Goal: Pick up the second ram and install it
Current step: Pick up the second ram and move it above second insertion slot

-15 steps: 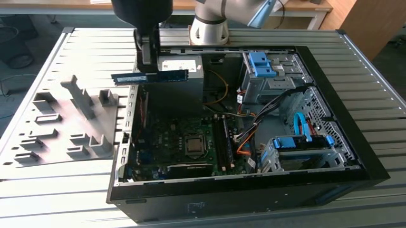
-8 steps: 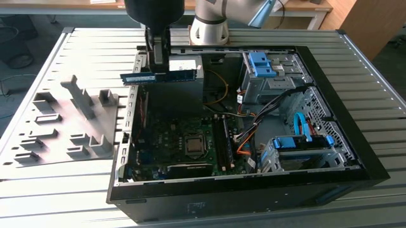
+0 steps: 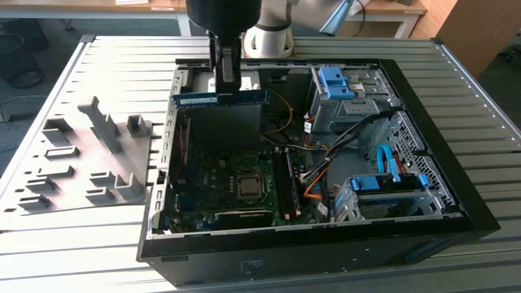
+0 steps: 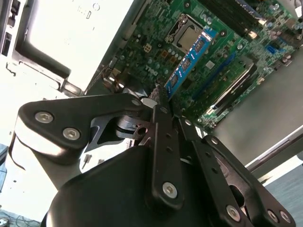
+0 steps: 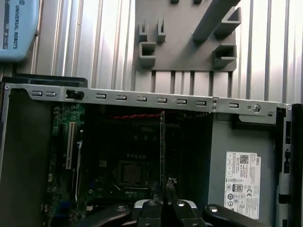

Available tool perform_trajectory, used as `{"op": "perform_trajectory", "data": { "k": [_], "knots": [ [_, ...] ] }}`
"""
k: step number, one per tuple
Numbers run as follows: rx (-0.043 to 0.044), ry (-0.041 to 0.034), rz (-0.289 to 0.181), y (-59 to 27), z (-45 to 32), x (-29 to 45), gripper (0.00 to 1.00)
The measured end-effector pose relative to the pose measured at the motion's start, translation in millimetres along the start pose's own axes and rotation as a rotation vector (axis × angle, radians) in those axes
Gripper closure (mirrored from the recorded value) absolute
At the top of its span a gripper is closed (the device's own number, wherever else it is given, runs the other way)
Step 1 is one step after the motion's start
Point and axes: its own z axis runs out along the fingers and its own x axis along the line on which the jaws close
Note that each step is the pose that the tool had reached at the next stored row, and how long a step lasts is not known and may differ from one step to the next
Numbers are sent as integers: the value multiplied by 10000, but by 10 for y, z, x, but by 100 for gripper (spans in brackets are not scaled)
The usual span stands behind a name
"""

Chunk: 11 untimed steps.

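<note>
In the first wrist view, the gripper (image 5: 164, 196) is seen nearest the lens, its jaws clamped together on one long edge of the second ram (image 5: 162, 146), which is presented edge-on as a thin dark line. Below the strip, the motherboard (image 5: 94, 156) and its square processor socket (image 5: 130, 172) are seen inside the open computer case (image 5: 142, 97). The power supply (image 5: 241, 156), marked by a white label, is set beside the board. Beyond the case's perforated metal rim, the ribbed table (image 5: 113, 42) is seen, and a grey holder tray (image 5: 189, 59) with raised brackets is laid on it.

In the second wrist view, the strip's blue face and black chips are shown reaching out from the jaws over the green board.

In the exterior view, the strip is held level and raised over the power-supply end of the case, apart from the memory slots. A darker memory strip (image 3: 287, 177) is seated just beside the socket, and blue drive brackets (image 3: 335, 82) are fitted at the far corner.
</note>
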Motion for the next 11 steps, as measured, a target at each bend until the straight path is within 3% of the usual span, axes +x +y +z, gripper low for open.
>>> {"op": "perform_trajectory", "data": {
  "k": [7, 11],
  "knots": [
    [0, -2, 21, -159, 3, 8, 86],
    [1, -2, 23, -187, 3, 11, 86]
  ]
}}
